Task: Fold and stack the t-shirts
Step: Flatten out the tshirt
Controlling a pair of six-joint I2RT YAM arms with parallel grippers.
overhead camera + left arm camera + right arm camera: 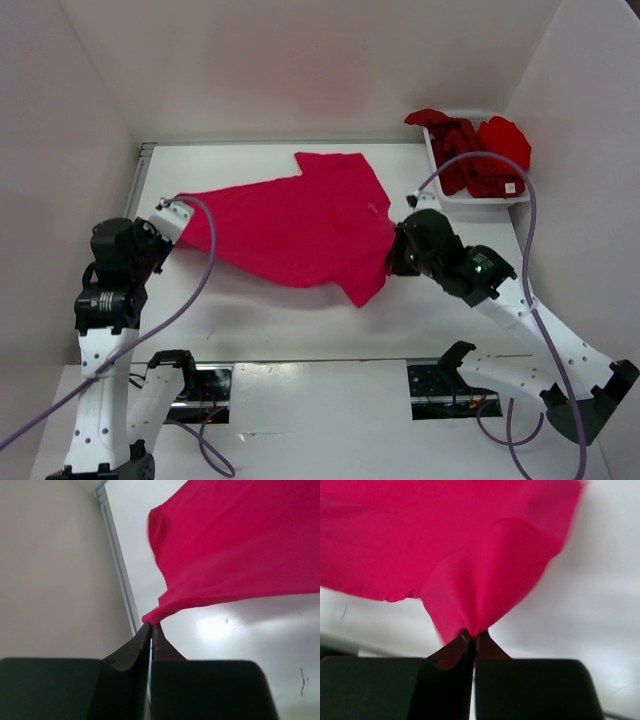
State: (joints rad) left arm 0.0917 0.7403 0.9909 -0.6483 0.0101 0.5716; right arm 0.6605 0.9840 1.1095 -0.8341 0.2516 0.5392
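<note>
Between left claw (151,626) and right claw (472,635) | crimson t-shirt (290,225) stretched over bench (300,325) | both claws clamped on opposite edges | soft, light, limp: likely sags; grip corners, hold taut.

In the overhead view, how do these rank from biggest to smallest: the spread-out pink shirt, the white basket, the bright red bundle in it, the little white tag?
1. spread pink shirt
2. white basket
3. bright red bundle
4. white tag
</note>
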